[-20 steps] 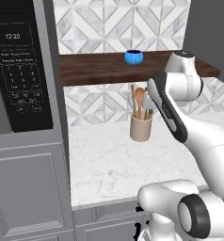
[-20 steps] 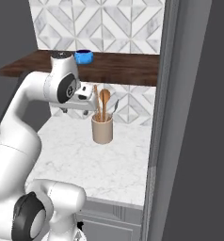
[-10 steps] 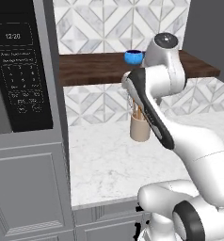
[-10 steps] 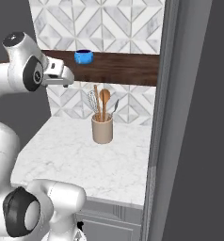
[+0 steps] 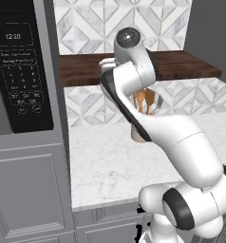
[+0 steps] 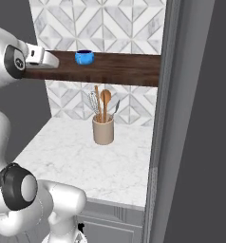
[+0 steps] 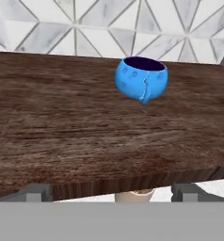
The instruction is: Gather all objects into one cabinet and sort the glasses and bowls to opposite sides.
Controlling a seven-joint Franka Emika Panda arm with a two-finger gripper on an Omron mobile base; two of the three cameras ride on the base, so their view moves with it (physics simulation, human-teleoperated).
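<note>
One small bright blue cup (image 6: 84, 57) with a dark inside stands on a dark wooden wall shelf (image 6: 119, 69). In the hand view the blue cup (image 7: 142, 79) sits upright, set back from the shelf's front edge (image 7: 109, 181). My gripper (image 6: 54, 60) hovers at shelf height, left of the cup and pointing at it, well short of touching. It is open: the fingertips (image 7: 36, 192) stand far apart at the shelf's edge with nothing between them (image 7: 111, 192). In the left base view my arm (image 5: 129, 80) covers the cup. The other cups, the wooden bowl and the cabinet are out of view.
A tan holder of wooden utensils (image 6: 103, 130) stands on the white marble counter (image 6: 86, 161) under the shelf. The microwave cupboard (image 5: 22, 76) rises at the left. A tall grey panel (image 6: 169, 123) walls off the right side.
The arm has swung up and to the left from beside the utensil holder. The hand now sits level with the shelf, and the arm hides the cup in the left base view.
</note>
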